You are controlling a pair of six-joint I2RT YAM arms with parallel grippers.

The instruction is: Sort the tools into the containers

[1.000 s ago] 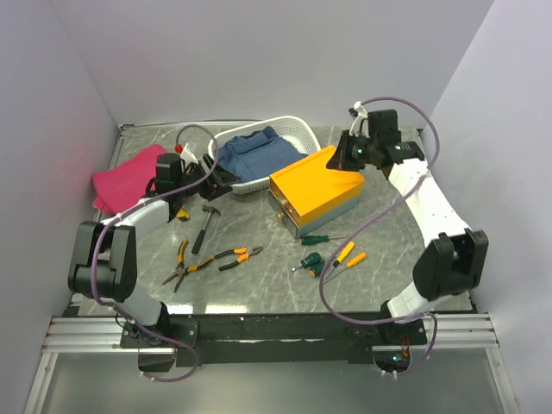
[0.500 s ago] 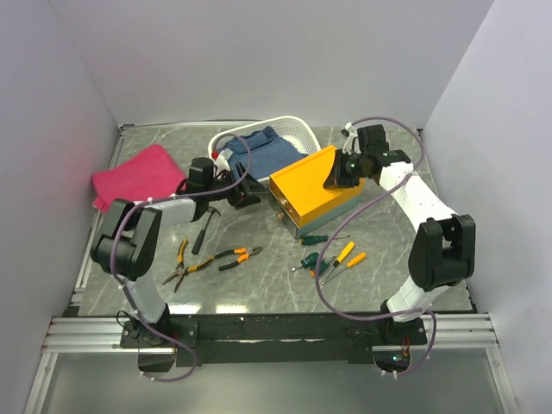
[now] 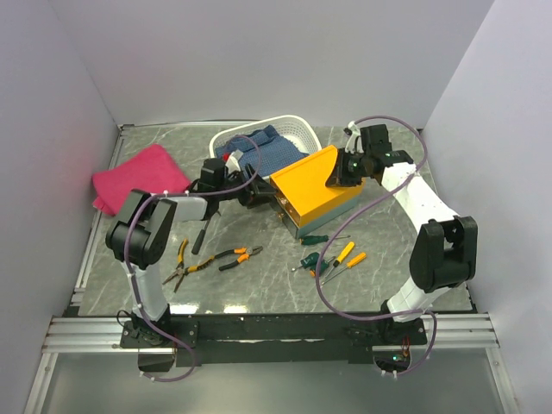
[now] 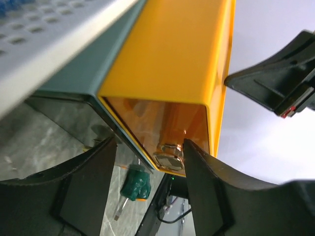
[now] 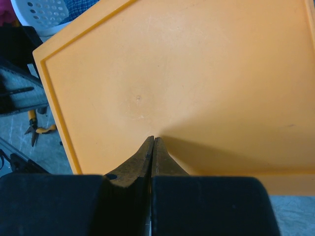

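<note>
Opening step: clenched right end effector [image 5: 153, 140] braces the orange-yellow rectangular plastic box [image 3: 315, 191]; released left end effector [image 4: 148, 142] straddles its clear drawer [image 4: 162, 125]. Next, probably: clamp, pull.

We see a grey marbled table [image 3: 267, 285]. A pink cloth [image 3: 138, 175] lies far left, a white basket [image 3: 297, 131] far centre and an orange box [image 3: 312, 188] just beside it. A hammer [image 3: 200, 235] and pliers [image 3: 220, 257] lie near left, screwdrivers [image 3: 344, 252] near right.
</note>
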